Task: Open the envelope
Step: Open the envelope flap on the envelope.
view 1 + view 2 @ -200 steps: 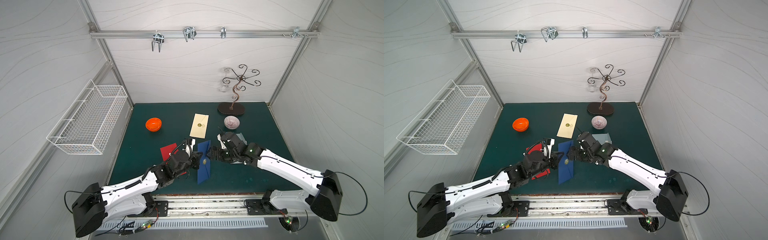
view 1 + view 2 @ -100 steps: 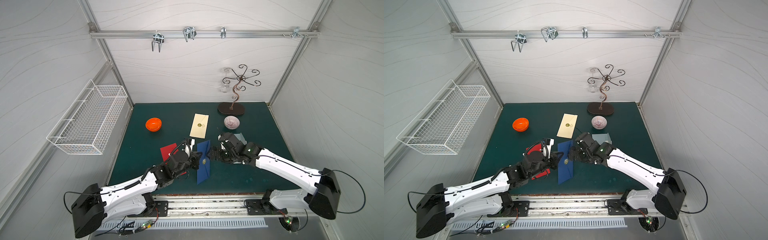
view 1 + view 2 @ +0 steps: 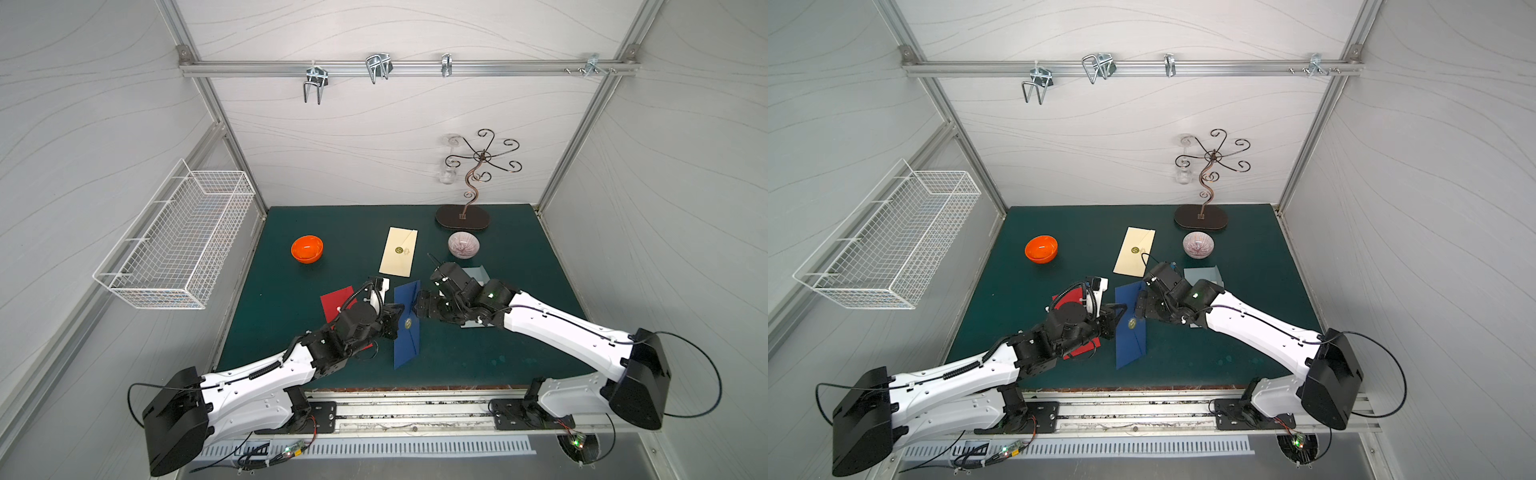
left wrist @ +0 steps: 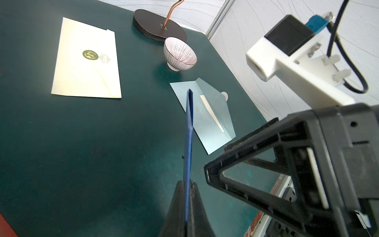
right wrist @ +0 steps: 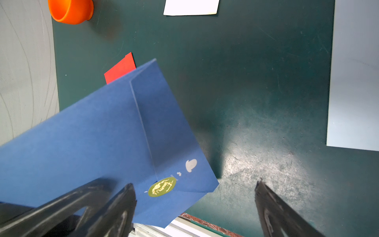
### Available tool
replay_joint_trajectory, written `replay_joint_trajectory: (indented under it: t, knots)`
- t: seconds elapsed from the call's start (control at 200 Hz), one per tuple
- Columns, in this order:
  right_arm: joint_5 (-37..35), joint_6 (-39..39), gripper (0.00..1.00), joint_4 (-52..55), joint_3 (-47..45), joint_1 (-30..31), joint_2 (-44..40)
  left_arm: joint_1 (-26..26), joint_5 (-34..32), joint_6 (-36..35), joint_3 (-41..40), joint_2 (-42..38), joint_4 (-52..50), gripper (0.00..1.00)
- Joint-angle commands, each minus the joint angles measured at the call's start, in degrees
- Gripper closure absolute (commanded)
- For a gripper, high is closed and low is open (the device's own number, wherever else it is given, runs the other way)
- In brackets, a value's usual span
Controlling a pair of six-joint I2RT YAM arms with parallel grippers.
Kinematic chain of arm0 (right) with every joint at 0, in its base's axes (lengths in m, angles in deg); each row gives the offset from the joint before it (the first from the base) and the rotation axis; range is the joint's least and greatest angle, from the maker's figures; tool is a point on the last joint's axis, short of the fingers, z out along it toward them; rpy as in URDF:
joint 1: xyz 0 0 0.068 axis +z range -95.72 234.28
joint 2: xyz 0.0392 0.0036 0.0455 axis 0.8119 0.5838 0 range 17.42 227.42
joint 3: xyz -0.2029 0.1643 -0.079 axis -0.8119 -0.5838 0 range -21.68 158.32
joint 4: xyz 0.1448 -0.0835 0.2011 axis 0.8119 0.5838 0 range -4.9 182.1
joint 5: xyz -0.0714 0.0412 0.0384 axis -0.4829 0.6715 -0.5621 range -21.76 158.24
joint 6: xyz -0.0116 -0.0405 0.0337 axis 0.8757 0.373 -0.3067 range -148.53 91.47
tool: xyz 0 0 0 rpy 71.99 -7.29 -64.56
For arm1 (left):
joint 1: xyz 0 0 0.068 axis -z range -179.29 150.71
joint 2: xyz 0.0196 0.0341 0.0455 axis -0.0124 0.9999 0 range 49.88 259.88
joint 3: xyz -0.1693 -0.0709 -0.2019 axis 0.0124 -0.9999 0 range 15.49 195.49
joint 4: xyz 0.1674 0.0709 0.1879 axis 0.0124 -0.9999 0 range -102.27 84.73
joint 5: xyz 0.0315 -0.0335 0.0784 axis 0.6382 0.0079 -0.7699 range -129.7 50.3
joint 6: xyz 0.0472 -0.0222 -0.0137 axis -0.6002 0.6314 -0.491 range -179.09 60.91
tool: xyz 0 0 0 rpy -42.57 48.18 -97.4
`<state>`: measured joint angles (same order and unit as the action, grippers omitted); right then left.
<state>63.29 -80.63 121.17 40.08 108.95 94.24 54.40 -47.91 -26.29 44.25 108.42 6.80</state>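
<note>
The dark blue envelope (image 3: 407, 332) (image 3: 1130, 336) stands on edge above the green mat, with a gold seal (image 3: 408, 323) (image 5: 162, 187) on its flap side. My left gripper (image 3: 398, 311) (image 4: 187, 183) is shut on its edge; in the left wrist view the envelope (image 4: 189, 131) shows as a thin blue blade between the jaws. My right gripper (image 3: 419, 305) (image 3: 1139, 305) (image 5: 194, 183) is open right beside the envelope's seal side. In the right wrist view one finger lies over the blue paper (image 5: 92, 143) beside the seal and the other stands over bare mat.
A cream envelope (image 3: 399, 251) lies behind, a red envelope (image 3: 336, 300) under my left arm, and a pale blue envelope (image 4: 211, 115), flap up, under my right arm. An orange bowl (image 3: 307, 248), striped bowl (image 3: 463, 244), wire stand (image 3: 462, 217) and wall basket (image 3: 178, 245) surround them.
My right gripper has moved left, closer to the blue envelope, staying open. The left gripper and the envelope have kept still.
</note>
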Motion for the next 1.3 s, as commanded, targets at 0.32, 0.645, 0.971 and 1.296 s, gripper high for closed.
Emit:
replay_joint_trajectory:
  t: [0.32,0.645,0.971,1.296]
  knots:
    - [-0.76,-1.21,0.07,1.81,1.17,0.52,1.57,0.32,-0.16,-1.07,0.08,-0.40,3.40,1.00]
    - [-0.28,-1.93,0.07,1.71,1.53,0.52,2.19,0.31,0.09,-1.13,0.25,-0.17,3.48,1.00]
    - [-0.91,-2.06,0.06,2.14,2.66,0.88,2.60,0.34,0.05,-1.24,0.14,-0.47,3.36,1.00]
    - [-5.75,-7.64,0.06,6.05,2.39,0.70,2.63,0.32,2.15,-2.66,-0.77,-0.45,5.66,1.00]
